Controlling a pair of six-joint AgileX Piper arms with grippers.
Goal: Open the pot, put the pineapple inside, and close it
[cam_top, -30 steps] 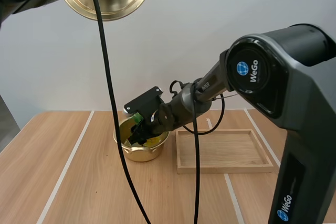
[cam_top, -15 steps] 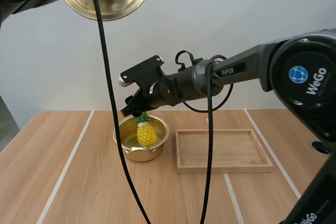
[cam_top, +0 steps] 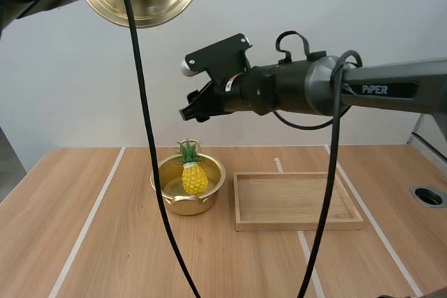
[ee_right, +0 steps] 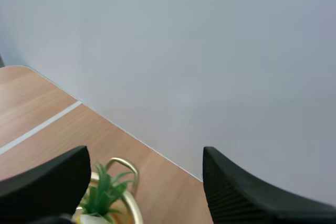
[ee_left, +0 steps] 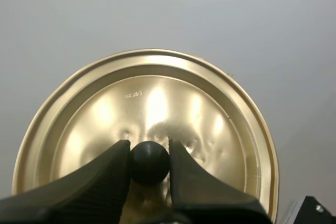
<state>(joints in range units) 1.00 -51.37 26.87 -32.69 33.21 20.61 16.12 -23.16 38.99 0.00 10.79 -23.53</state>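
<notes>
Over the light wooden worktop [cam_top: 105, 242], the right arm [cam_top: 307, 92] has risen clear within the last second. A second ago its jaws were down inside the round brass-coloured pot [cam_top: 183, 205], and half a second ago they hung just above the rim. Now they are high above the pot, wide apart and gripping nothing. In the right wrist view the ribbed inner faces stand far from each other, with the pot's rim, the pineapple's crown, worktop and wall showing between them.

The small yellow toy pineapple with a green leafy crown [cam_top: 193, 176] is left inside the pot. That suggests the placing step is finished and only the closing remains.

The shiny gold round lid [ee_left: 152, 103] has not moved in that time. It hangs high above the worktop's left side, and the left jaws are pinched on its black ball knob [ee_left: 149, 162].

The pineapple stands upright on its base near the middle of the pot. Its scaled body shows partly above the rim, and its spiky crown [ee_right: 102, 192] rises well above it, near one looped handle [ee_right: 124, 164]. Judging by that height, the lid may meet the leaves before it seats.

The shallow wooden tray [cam_top: 300, 225] lies just beside the pot.
</notes>
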